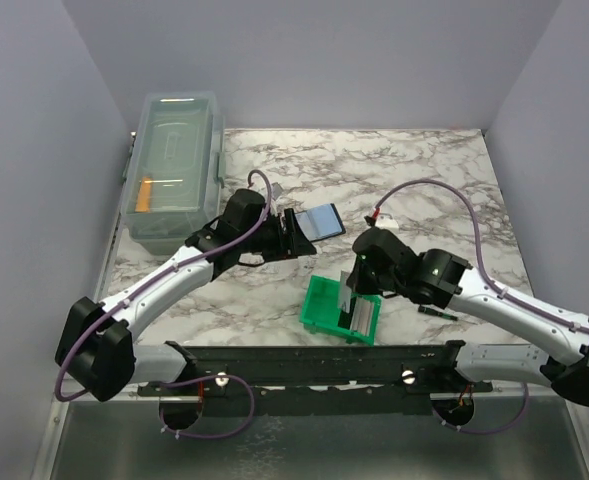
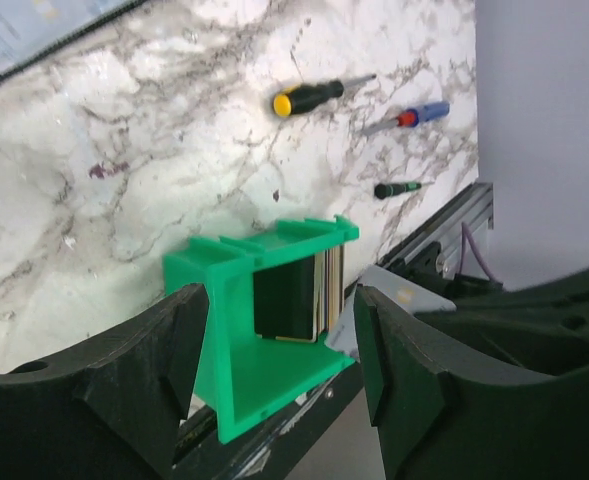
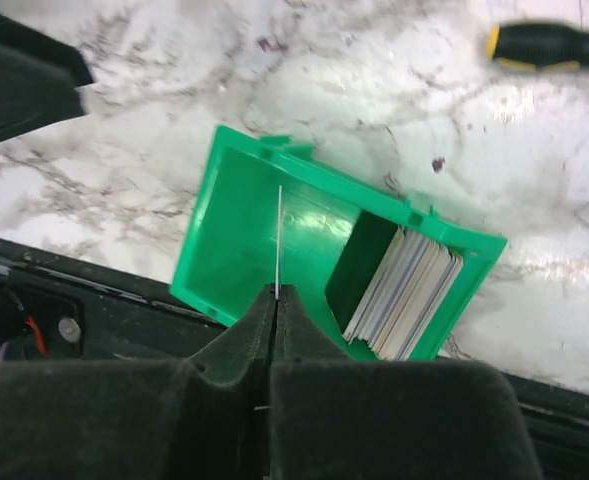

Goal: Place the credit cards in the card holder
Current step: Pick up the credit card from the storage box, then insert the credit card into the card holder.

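**Surface** (image 1: 424,170): marble-patterned, walled on the left, far and right sides. We see a dark rail (image 1: 324,362) along its near edge. The far-right part lies open.

**Card holder** (image 1: 319,220): lies opened flat near the middle of the surface, blue-grey face up. There is bare marble between it and the bin.

**Left gripper** (image 2: 274,350): jaws apart with nothing between them. It sits just beside the card holder's near-left edge.

**Green bin** (image 1: 324,310): sits at the near edge, just beside the rail. One end is packed and the rest is open.

**Credit cards** (image 3: 404,295): a stack standing on edge against one end wall of the bin.

**Right gripper** (image 3: 277,300): jaws together over the bin's open part, clamped on the held card (image 3: 278,230). We see that card edge-on as a thin pale line above the bin floor, apart from the stack.

**Screwdrivers**: all three lie on open marble to the right of the bin.
- a yellow-and-black one (image 2: 309,97)
- a blue-handled one (image 2: 419,113)
- a small black one (image 2: 399,187), nearest the rail

**Clear lidded box** (image 1: 174,165): in the far-left corner, along the left edge and well apart from the bin.
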Robot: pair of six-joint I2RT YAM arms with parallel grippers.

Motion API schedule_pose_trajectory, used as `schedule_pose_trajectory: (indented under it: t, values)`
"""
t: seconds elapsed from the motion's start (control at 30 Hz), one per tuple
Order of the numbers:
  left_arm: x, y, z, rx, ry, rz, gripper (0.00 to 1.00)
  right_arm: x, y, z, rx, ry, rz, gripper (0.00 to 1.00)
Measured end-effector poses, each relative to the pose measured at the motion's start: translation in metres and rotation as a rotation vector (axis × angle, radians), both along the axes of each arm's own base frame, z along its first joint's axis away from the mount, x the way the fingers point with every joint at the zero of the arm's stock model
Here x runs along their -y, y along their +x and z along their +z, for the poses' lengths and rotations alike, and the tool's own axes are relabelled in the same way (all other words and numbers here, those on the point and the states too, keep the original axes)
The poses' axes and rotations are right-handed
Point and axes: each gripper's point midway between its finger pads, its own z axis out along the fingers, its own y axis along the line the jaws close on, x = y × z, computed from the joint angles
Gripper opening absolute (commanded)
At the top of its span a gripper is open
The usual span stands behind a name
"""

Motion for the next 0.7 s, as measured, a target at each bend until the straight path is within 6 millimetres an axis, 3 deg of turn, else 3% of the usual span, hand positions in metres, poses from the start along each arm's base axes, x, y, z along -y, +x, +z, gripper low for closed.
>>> schedule_pose_trajectory:
  t: [0.07, 0.13, 0.23, 0.3, 0.4, 0.53, 0.7]
  values:
    - [0.0, 0.011, 0.003, 0.006, 0.0, 0.021, 0.64, 0.0, 0.008, 0.011, 0.021, 0.01, 0.013, 0.0]
    - [0.001, 0.022, 0.005, 0.006, 0.005, 0.038, 0.62, 0.003, 0.03, 0.028, 0.056, 0.029, 0.009, 0.0]
    - [0.007, 0.044, 0.003, -0.002, 0.016, 0.061, 0.6, 0.023, 0.085, 0.046, 0.11, 0.072, -0.043, 0.0]
    - [0.011, 0.061, -0.001, -0.011, 0.029, 0.078, 0.57, 0.039, 0.125, 0.048, 0.125, 0.096, -0.068, 0.0]
    - [0.016, 0.088, -0.009, -0.031, 0.051, 0.108, 0.53, 0.053, 0.181, 0.036, 0.107, 0.112, -0.053, 0.0]
    - [0.014, 0.127, -0.031, -0.074, 0.088, 0.153, 0.52, 0.045, 0.239, 0.007, 0.053, 0.164, 0.049, 0.0]
    - [0.003, 0.158, -0.068, -0.133, 0.141, 0.193, 0.51, 0.032, 0.273, -0.036, -0.023, 0.238, 0.181, 0.0]
